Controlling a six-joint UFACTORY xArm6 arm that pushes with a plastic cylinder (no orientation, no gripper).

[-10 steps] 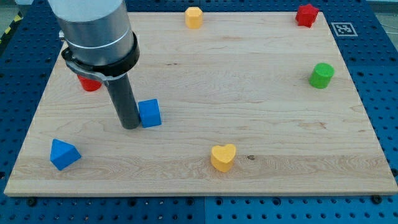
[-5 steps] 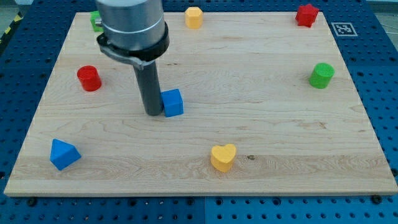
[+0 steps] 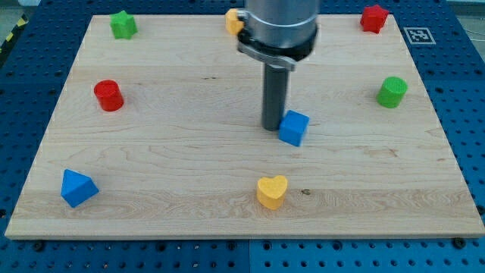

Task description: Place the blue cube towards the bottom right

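A pale wooden board (image 3: pixel 227 189) is filling most of the frame, lying on a blue perforated table (image 3: pixel 470 114); a grey arm housing (image 3: pixel 279 23) is coming down from the upper centre, ending in a straight dark rod, and my tip (image 3: pixel 274 127) is resting on the board just right of centre; there being no pincer on this rod, nothing is apart, together or clamped; the blue cube (image 3: pixel 294 127) is sitting right of centre, turned a little askew, and my tip is pressing against its left side, touching it; a yellow heart (image 3: pixel 272 191) is lying below the cube near the bottom edge, well apart from it; a blue block of wedge-like shape (image 3: pixel 77 187) is sitting in the lower left; a red cylinder (image 3: pixel 108 95) is standing at the left; a green cylinder (image 3: pixel 392 91) is standing at the right; a green star-like block (image 3: pixel 122 24) is sitting in the upper left; a red star-like block (image 3: pixel 373 18) is sitting in the upper right; a yellow block (image 3: pixel 233 20) is peeking out at the top, partly hidden behind the arm; a black-and-white square marker (image 3: pixel 418 35) is showing beyond the board's upper right corner, carrying a pattern and no readable writing.
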